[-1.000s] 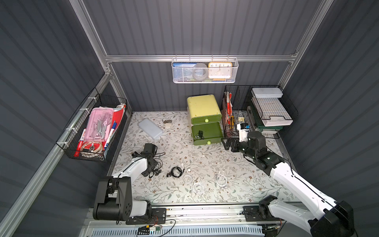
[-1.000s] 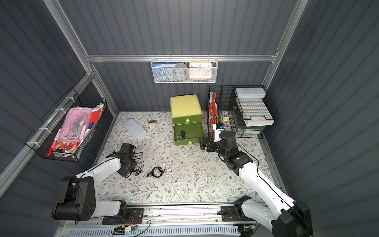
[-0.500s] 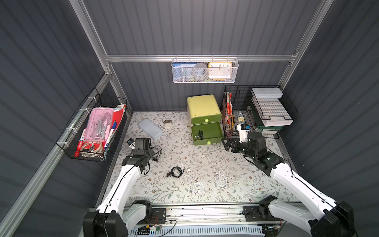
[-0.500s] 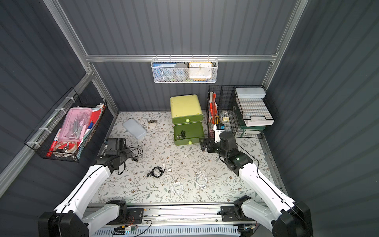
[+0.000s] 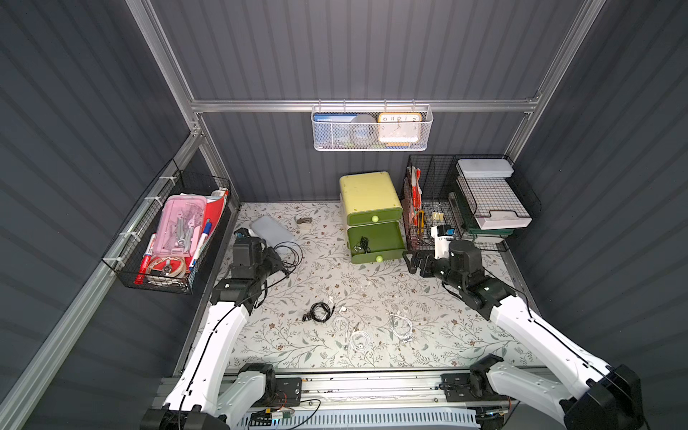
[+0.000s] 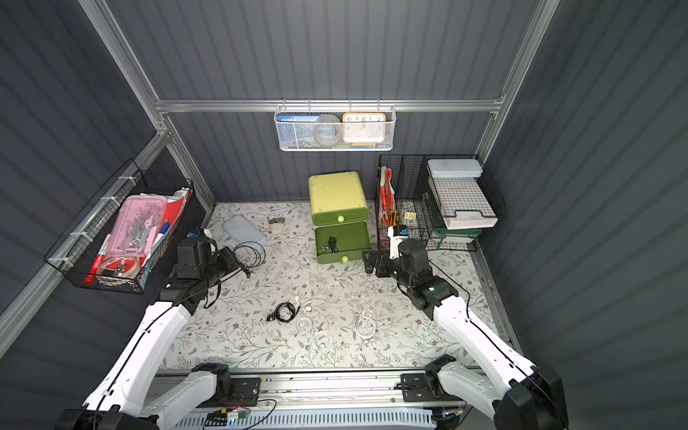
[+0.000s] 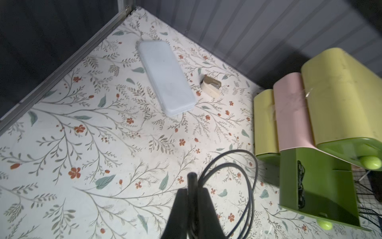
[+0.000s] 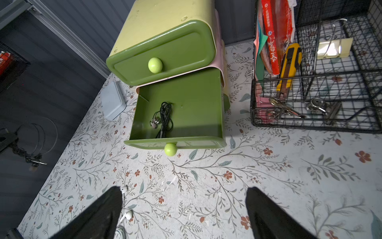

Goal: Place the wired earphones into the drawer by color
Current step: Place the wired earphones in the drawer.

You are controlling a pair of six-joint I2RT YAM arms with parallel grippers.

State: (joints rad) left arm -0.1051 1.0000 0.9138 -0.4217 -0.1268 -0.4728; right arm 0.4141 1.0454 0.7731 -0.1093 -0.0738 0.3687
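Observation:
My left gripper (image 5: 278, 260) (image 6: 233, 261) (image 7: 192, 190) is shut on black wired earphones (image 7: 249, 186), whose loops (image 5: 292, 252) (image 6: 255, 253) hang off it above the table's left side. The lower green drawer (image 5: 387, 238) (image 6: 355, 238) (image 8: 198, 107) stands open and holds another black set (image 8: 163, 119) (image 5: 363, 244). A third black coil (image 5: 320, 312) (image 6: 284, 312) lies mid-table. White earphones (image 5: 359, 340) (image 5: 402, 327) (image 6: 322, 339) lie near the front. My right gripper (image 5: 414, 260) (image 6: 371, 262) (image 8: 184, 207) is open and empty, right of the drawer front.
A pale grey case (image 5: 271, 231) and a small beige stapler (image 5: 304, 222) lie at the back left. A black wire rack (image 5: 428, 208) with stationery stands right of the green drawer unit (image 5: 368, 193). A wire basket (image 5: 167, 238) hangs on the left wall.
My left arm has stretched out and carried the black earphones up and toward the back left. The right arm has hardly moved.

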